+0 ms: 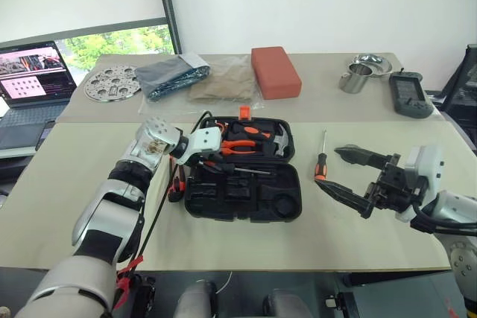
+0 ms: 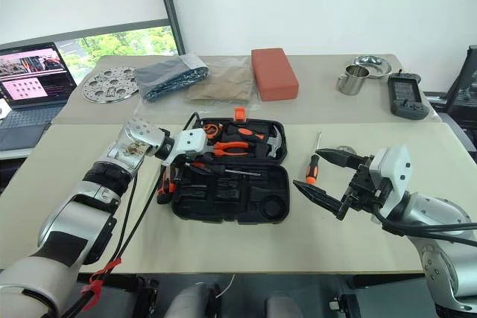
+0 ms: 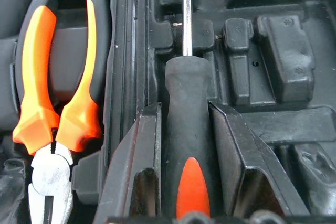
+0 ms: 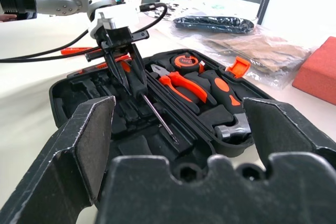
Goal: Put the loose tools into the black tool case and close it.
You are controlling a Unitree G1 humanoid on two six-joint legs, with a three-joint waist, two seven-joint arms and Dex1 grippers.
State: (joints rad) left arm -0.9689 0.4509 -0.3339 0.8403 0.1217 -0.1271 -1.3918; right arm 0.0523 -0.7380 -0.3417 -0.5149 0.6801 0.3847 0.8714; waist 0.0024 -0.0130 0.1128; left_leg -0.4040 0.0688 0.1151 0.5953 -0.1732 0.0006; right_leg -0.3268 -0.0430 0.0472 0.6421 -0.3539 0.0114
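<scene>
In the head view, the black tool case (image 1: 242, 173) is seen lying open at table centre, a loose screwdriver (image 1: 321, 159) just to its right. In the left wrist view, a black-handled screwdriver (image 3: 187, 129) is clamped by the left gripper (image 3: 185, 177) over the case's slots. In the right wrist view, the right gripper (image 4: 178, 129) is held wide open and empty.

You can't see the tip of the held screwdriver (image 3: 187, 119): its shaft runs off the edge of the left wrist view, and the handle's rear end is cut off too. The pliers (image 3: 50, 129) lose their jaw tips at the edge there. In the head views the left gripper (image 1: 195, 156) covers part of the left side of the black tool case (image 1: 246, 197), and the loose tools (image 1: 176, 184) beside the case are half hidden behind the arm, too small to tell apart.
</scene>
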